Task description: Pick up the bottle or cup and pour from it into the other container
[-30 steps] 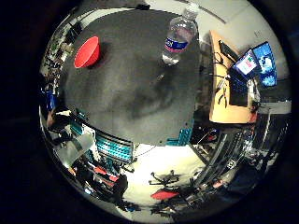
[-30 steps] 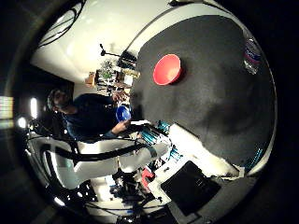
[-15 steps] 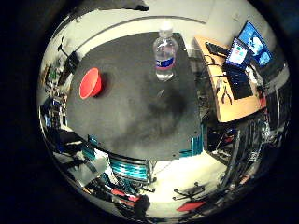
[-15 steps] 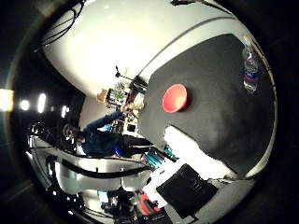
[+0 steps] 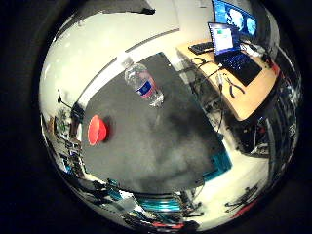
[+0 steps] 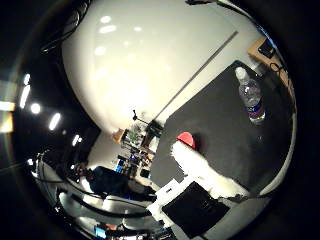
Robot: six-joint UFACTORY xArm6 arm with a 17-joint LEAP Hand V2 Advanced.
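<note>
A clear plastic water bottle (image 5: pixel 144 87) with a blue label and white cap stands upright near the far edge of the dark rectangular table (image 5: pixel 161 146). A red cup (image 5: pixel 96 130) sits on the same table, well apart from the bottle. Both are small in the views, far from the palm. My hand (image 6: pixel 197 192) shows only as white and black parts at the edge of the thumb side view. One white finger (image 6: pixel 200 167) reaches straight across and hides part of the red cup (image 6: pixel 186 139). The hand is open and holds nothing.
A wooden desk (image 5: pixel 246 90) with a laptop (image 5: pixel 229 46), a keyboard and monitors stands beside the table, close to the bottle's side. A white wall runs behind the table. Shelves with clutter (image 6: pixel 137 142) stand past the cup's side.
Both views have swung, so the palm has turned and the wall fills more of the thumb side view. Bottle and cup stand where they were. The white finger now overlaps the cup.
</note>
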